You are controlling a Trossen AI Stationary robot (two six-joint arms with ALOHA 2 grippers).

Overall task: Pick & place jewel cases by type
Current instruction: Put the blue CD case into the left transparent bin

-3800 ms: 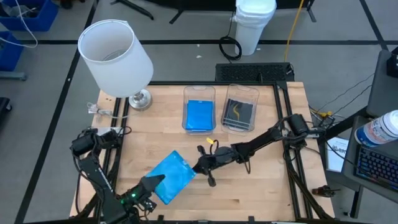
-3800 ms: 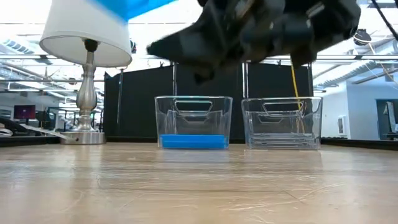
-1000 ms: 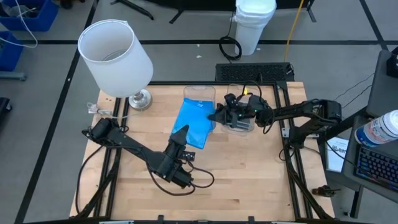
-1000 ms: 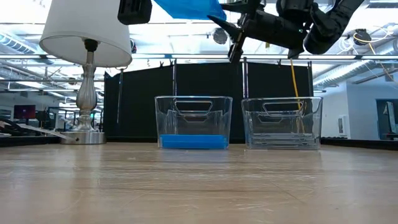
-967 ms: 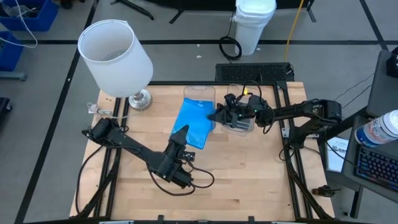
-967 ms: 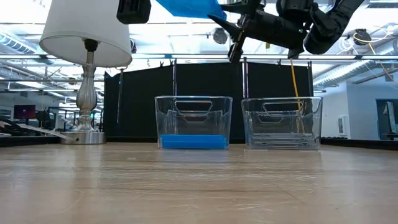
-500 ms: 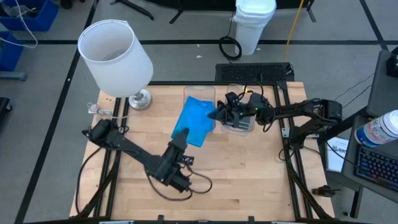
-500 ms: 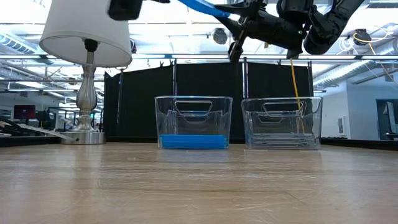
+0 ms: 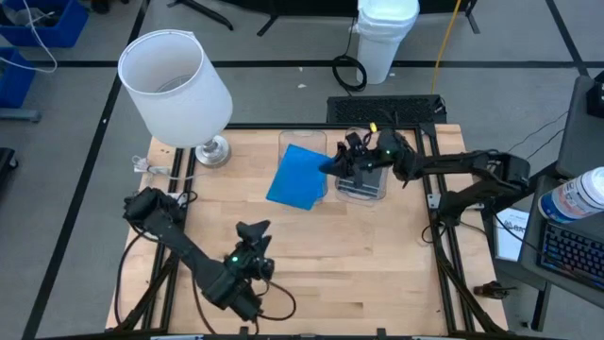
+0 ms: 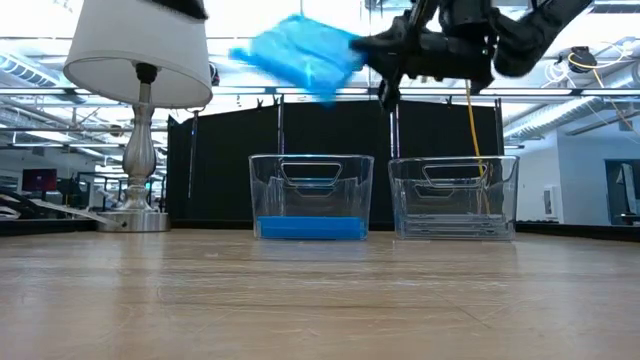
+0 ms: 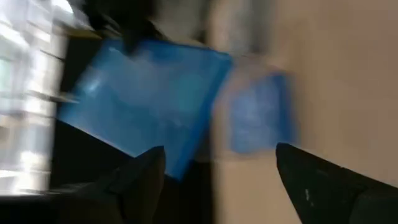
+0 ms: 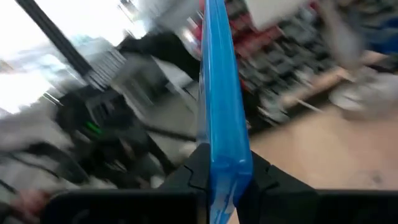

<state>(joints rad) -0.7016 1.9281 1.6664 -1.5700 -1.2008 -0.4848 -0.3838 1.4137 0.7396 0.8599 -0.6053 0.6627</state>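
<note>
1. Nearest the front edge of the counter [image 9: 377, 283]: left end effector [image 9: 251, 229], fingers spread apart and empty, clear of the load. Best kept low and near, out of the drop path.

2. Farther in, above mid-counter: blue jewel case [image 9: 297, 177], held in the air by one edge, tilted, overhanging the near-left side of the left bin [image 9: 303, 142]. Seen edge-on from the right wrist [image 12: 219, 93], pinched between the fingers [image 12: 261, 177].

3. Right end effector [image 9: 342, 162], clamped on the blue jewel case at its right edge, reaching in from the right over the right bin [image 10: 453, 196].

4. Judged step: placing the blue jewel case with its own kind. Blue stack [image 10: 310, 227] already lying in the left bin; dark-insert cases in the right bin.

5. For a clean placement: shift slightly right and far until centred over the left bin, level the case flat, lower inside the walls, only then release. Releasing while tilted risks catching the rim or landing outside.

6. Far left, well apart: lamp [image 9: 175, 80], no obstacle.
</note>
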